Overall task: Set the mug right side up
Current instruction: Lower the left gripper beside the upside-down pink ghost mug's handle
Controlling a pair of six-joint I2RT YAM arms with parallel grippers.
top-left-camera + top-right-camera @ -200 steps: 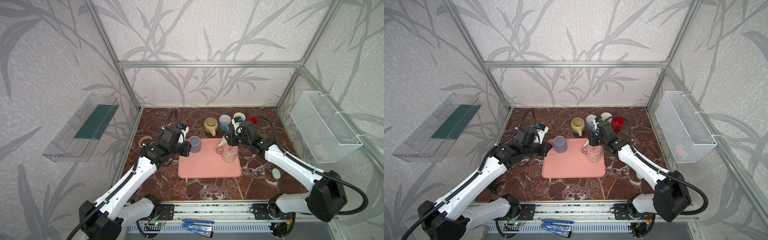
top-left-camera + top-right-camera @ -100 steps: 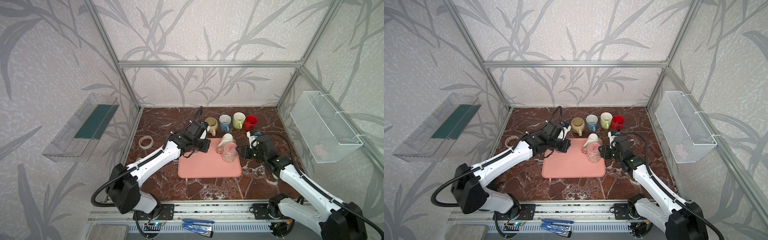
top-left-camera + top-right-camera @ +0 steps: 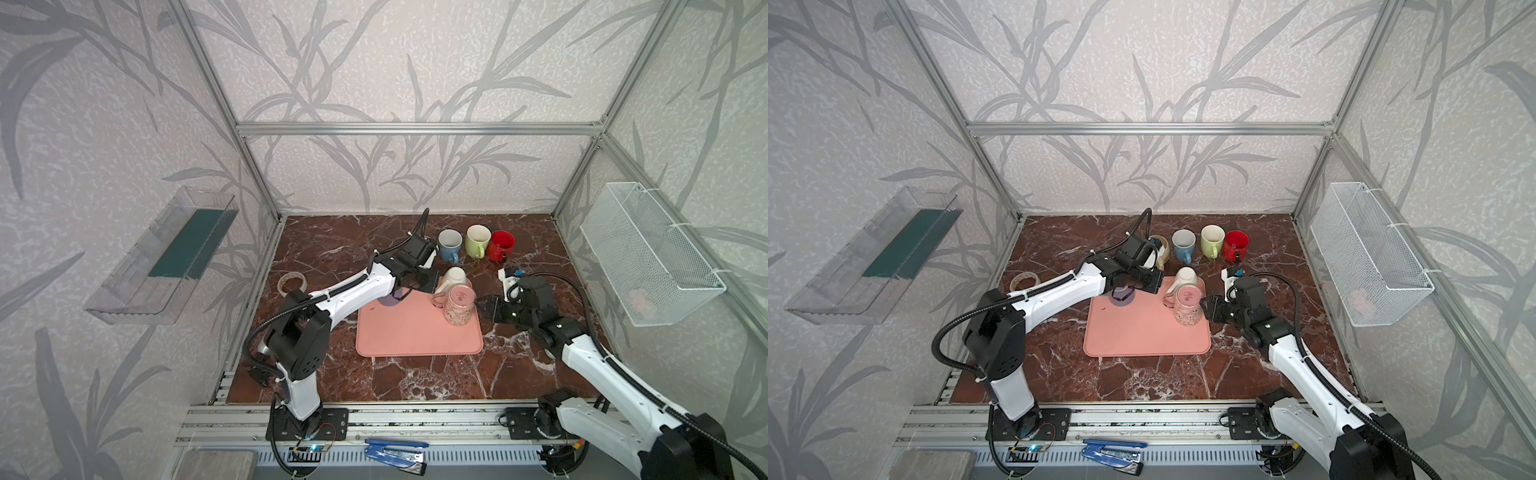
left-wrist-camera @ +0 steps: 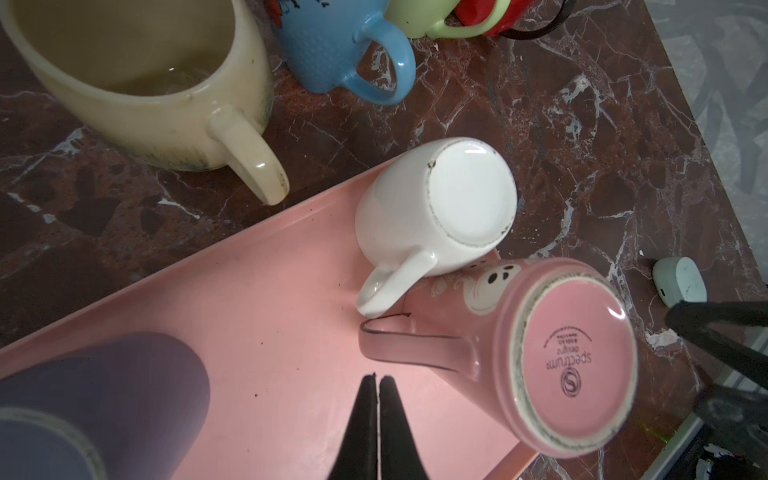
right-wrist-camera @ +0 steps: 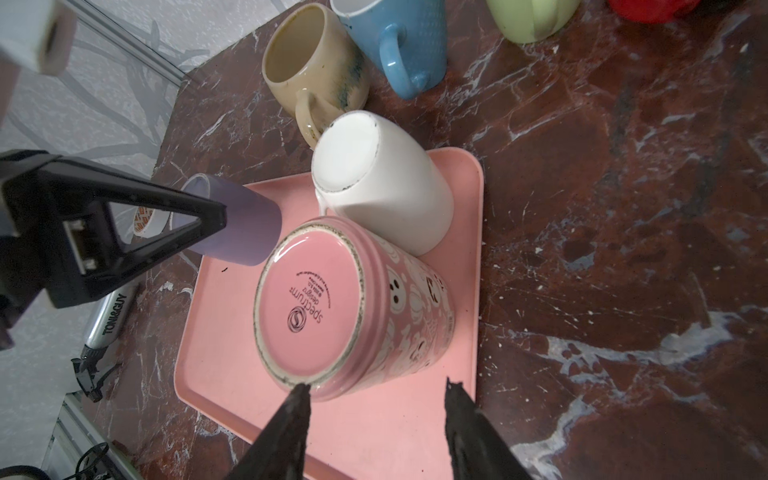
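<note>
Now that the left gripper (image 4: 377, 376) has dropped the purple mug (image 4: 104, 395) and pinched shut empty, the right gripper (image 5: 379, 385) hangs open at the upside-down pink mug (image 5: 316, 303), probably next.

The left arm (image 3: 353, 291) reaches forward from its base and angles in toward the middle, forearm stretched out long. The left claw (image 4: 377, 380) at its end is pinched fully together, finger against finger. The right arm (image 3: 590, 361) stretches in from the opposite side, wrist turned inward, and the right claw (image 5: 378, 388) stands partly spread, tips apart.
</note>
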